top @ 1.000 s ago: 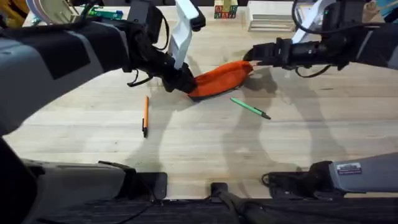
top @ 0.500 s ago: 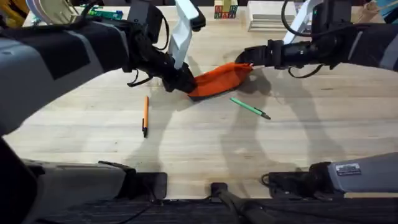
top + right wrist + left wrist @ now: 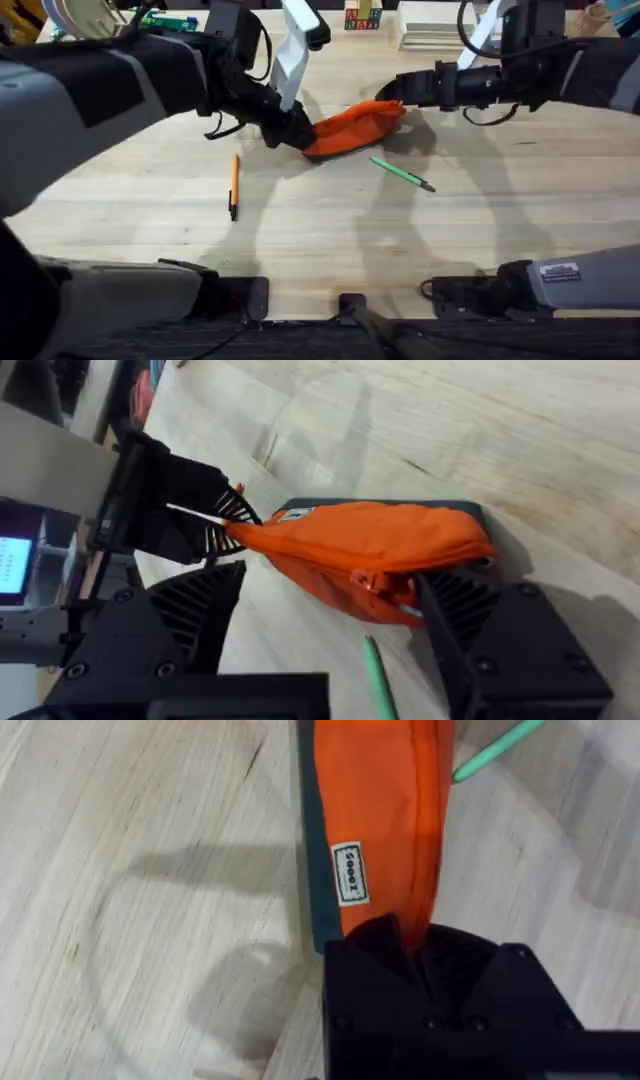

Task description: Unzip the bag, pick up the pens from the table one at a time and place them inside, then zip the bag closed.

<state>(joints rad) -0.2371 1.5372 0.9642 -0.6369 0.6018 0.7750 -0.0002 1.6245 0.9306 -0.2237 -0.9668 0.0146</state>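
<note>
The orange bag lies on the table, its zipper running lengthwise. My left gripper is shut on the bag's left end; the left wrist view shows the fabric pinched between the jaws. At the bag's other end, my right gripper is open, fingers either side of the small pull tab. The right wrist view also shows the bag and the left gripper. The green pen lies just in front of the bag. An orange pen lies to the front left.
Coloured blocks and a white stack stand along the table's far edge, with green and blue items at the far left. Bare wood spreads in front of the pens.
The right arm has shifted a little left and up, and its gripper stays at the bag's right end. The left gripper, bag and pens have not moved.
</note>
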